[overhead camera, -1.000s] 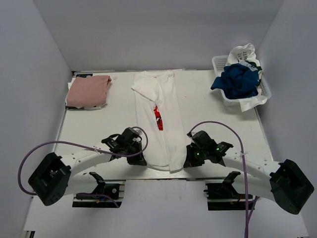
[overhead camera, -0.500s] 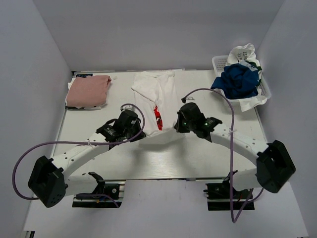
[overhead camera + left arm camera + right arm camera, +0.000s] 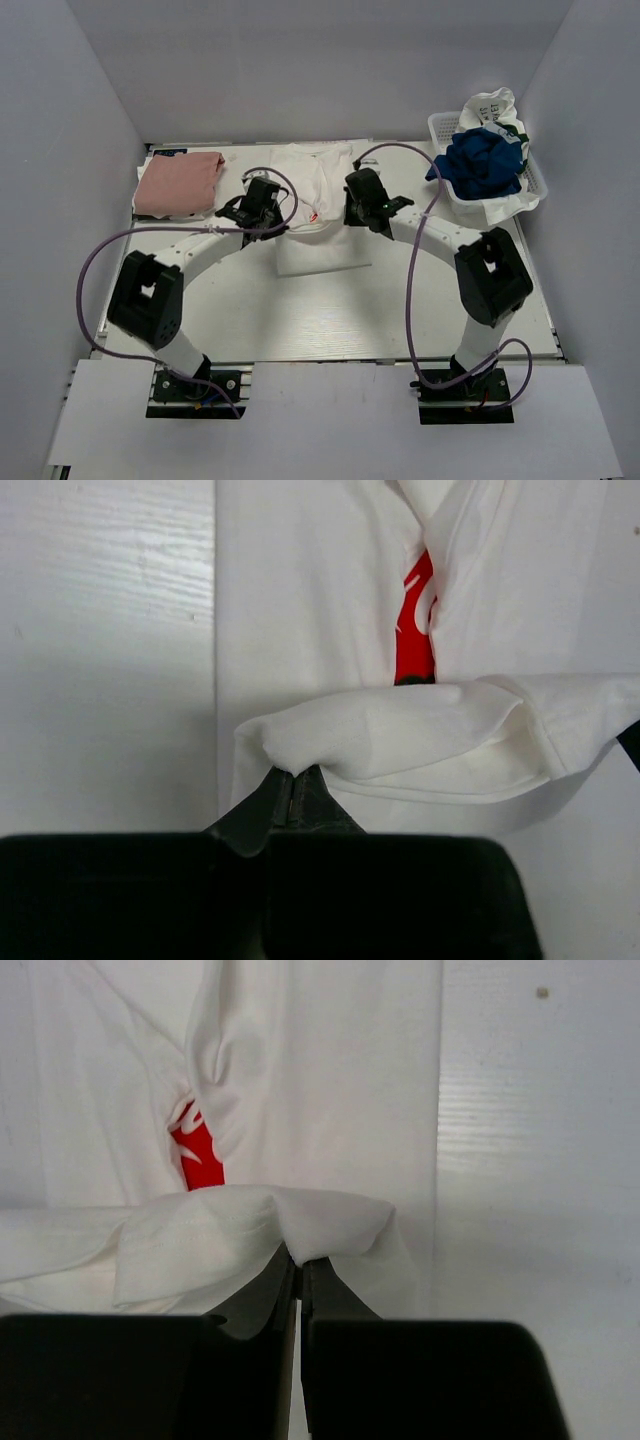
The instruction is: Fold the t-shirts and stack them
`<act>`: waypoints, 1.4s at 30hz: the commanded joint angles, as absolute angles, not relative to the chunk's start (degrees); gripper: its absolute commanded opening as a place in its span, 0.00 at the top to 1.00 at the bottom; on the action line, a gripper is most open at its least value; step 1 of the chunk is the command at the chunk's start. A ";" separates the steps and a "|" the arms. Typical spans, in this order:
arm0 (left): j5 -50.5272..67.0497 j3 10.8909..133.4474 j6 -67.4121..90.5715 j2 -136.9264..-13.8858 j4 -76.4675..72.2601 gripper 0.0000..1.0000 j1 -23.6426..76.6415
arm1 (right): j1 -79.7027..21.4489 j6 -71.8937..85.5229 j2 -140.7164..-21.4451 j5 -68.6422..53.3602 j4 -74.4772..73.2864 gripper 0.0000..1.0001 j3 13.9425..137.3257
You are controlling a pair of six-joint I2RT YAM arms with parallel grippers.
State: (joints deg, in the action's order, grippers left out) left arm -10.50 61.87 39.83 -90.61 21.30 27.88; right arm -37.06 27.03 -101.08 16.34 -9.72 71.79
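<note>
The white t-shirt [image 3: 322, 250] with a red print [image 3: 412, 640] lies mid-table, its near half lifted and being carried toward the far half. My left gripper [image 3: 281, 222] is shut on the hem's left corner [image 3: 290, 752]. My right gripper [image 3: 352, 217] is shut on the hem's right corner [image 3: 330, 1222]. Both hold the hem a little above the shirt body, with the red print [image 3: 196, 1152] just beyond. A folded salmon-pink t-shirt [image 3: 180, 184] lies at the far left. A blue t-shirt [image 3: 478, 162] and a white and green one [image 3: 492, 108] sit in the basket.
A white plastic basket [image 3: 447, 127] stands at the far right corner. White walls close in the table on the left, back and right. The table's near part [image 3: 320, 320] is bare white board. Purple cables loop from both arms.
Both grippers have carried the white shirt's near hem from the table's front edge up and away, to over the shirt's middle. The shirt is now being folded in half.
</note>
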 commanded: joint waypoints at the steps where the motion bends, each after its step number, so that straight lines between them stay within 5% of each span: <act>1: -7.92 67.31 35.08 -93.15 17.75 1.00 25.76 | -35.25 24.79 -104.23 17.14 -7.46 1.00 78.38; 10: -2.72 76.70 32.61 -105.37 17.65 1.00 21.18 | -32.44 23.56 -116.53 14.15 -9.05 1.00 89.55; 11: -2.72 78.03 32.61 -106.77 18.54 1.00 20.49 | -32.00 23.38 -118.28 12.76 -9.92 0.91 92.00; 12: -2.72 79.18 32.61 -108.96 19.24 0.89 19.78 | -31.82 23.64 -120.21 12.05 -10.02 0.82 92.89; 13: -2.72 81.28 32.61 -109.94 19.86 0.69 19.78 | -31.21 23.38 -122.06 11.26 -9.76 0.59 94.38; 14: -2.72 82.34 32.61 -110.73 19.86 0.04 18.91 | -30.85 23.12 -122.78 9.77 -8.97 0.51 96.22; 15: -4.73 85.40 32.61 -111.35 19.86 0.00 17.77 | -30.85 22.51 -123.91 9.76 -7.92 0.45 96.76; 16: -5.44 87.43 33.30 -113.01 20.39 0.00 17.14 | -30.68 22.59 -124.62 9.49 -7.74 0.32 99.12; 19: -3.35 95.43 33.31 -114.96 24.68 0.00 15.56 | -30.06 21.62 -122.36 8.17 -7.30 0.24 98.62; 20: -2.38 95.45 32.35 -114.44 25.57 0.00 15.56 | -30.41 21.10 -121.30 7.48 -6.60 0.10 96.09; 29: 12.34 63.06 31.29 -96.95 16.45 0.00 17.57 | -30.06 27.58 -99.50 6.50 0.10 0.10 62.88; 36: 18.19 55.38 31.29 -95.89 15.21 0.00 19.24 | -27.34 34.63 -95.19 6.78 -4.49 0.10 56.18; 42: 16.26 53.09 31.82 -96.14 14.59 0.15 19.25 | -25.40 38.31 -97.91 -2.00 -1.24 0.12 54.93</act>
